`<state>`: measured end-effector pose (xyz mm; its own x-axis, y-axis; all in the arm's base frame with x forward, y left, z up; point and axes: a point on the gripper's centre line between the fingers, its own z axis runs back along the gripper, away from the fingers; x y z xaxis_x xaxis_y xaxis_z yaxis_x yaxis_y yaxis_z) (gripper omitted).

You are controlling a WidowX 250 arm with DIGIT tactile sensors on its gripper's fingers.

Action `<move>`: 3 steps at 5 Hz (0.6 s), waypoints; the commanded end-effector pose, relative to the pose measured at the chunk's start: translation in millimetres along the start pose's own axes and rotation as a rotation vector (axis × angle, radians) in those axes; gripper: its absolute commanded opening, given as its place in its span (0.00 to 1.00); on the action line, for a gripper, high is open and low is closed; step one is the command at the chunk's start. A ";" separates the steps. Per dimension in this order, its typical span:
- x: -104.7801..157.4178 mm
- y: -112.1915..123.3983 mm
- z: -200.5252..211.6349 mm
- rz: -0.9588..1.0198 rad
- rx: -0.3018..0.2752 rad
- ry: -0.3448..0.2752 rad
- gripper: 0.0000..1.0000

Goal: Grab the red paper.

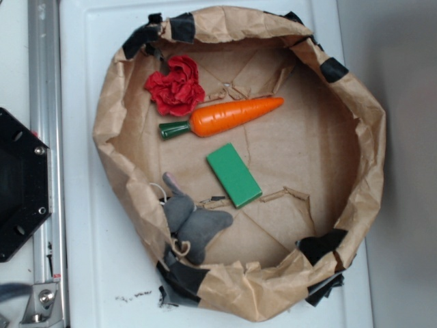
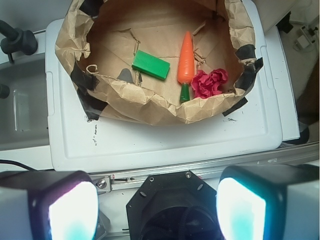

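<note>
The red paper (image 1: 175, 85) sits tucked against the brown paper wall (image 1: 109, 116) near a taped edge, touching the carrot (image 1: 225, 117) on its inner side, with bare floor beyond the green block (image 1: 234, 174), while my claw (image 2: 157, 210) hangs open, outside the ring.

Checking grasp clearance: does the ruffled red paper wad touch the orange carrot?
Touching: in the exterior view the red paper wad overlaps the carrot with no gap.
</note>
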<state>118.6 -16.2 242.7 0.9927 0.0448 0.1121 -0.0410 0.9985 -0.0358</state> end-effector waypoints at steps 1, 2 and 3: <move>0.0 0.0 0.0 0.000 0.000 0.000 1.00; 48.1 24.4 -28.8 -0.140 0.235 -0.017 1.00; 92.3 27.9 -58.2 -0.283 0.224 -0.051 1.00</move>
<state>208.8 11.7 187.5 0.9663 -0.2333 0.1086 0.2072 0.9557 0.2093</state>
